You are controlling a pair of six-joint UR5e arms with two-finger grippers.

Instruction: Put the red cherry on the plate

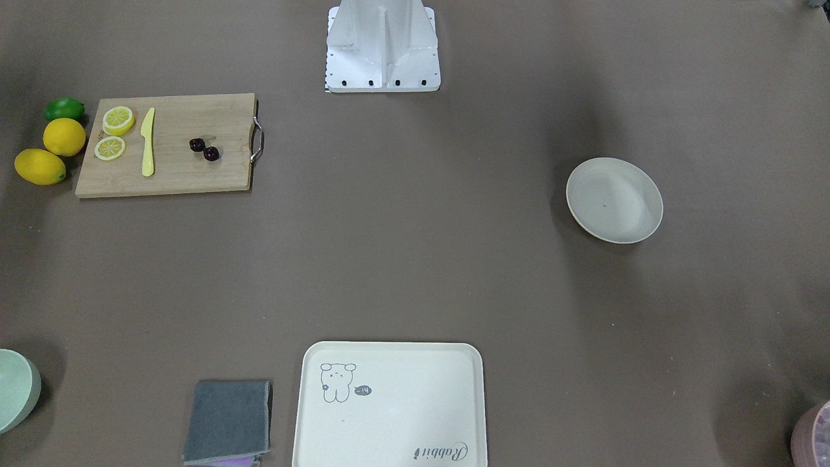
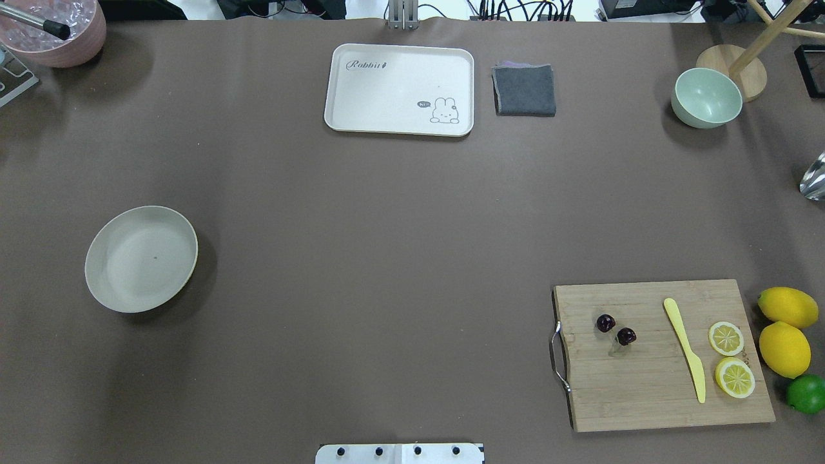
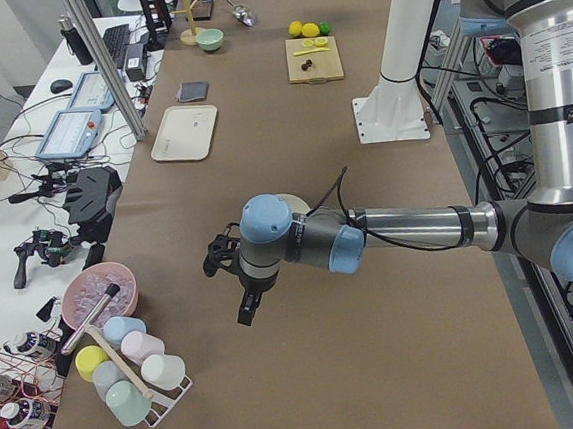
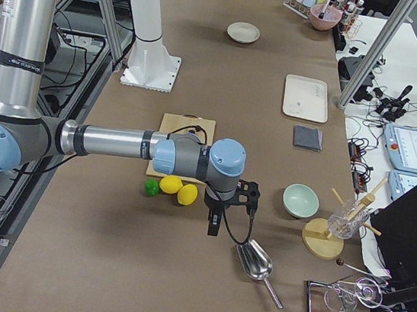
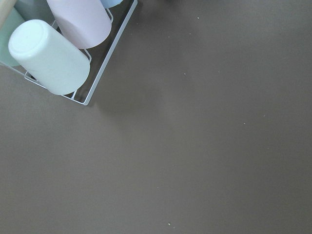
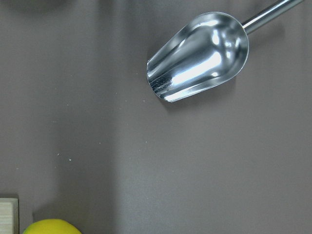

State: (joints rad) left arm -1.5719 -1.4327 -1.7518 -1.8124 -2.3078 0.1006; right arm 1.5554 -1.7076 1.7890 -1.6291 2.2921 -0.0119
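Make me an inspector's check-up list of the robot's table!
Surface: brown table cover.
Job's things: dark maroon cherry pair on wooden cutting board; round off-white plate on the opposite side.
Clutter: yellow plastic knife, two lemon slices, two whole lemons, green lime, cream rabbit tray, grey cloth, pale green bowl, metal scoop, rack of pastel cups.
Grippers: left gripper and right gripper hover over the table ends; both open.
Cables: black cables beyond the far edge.
Surroundings: side bench with devices.

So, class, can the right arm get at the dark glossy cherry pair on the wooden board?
Probably yes: the dark cherry pair lies uncovered on the wooden board, apart from the yellow knife; the right gripper hovers nearby.
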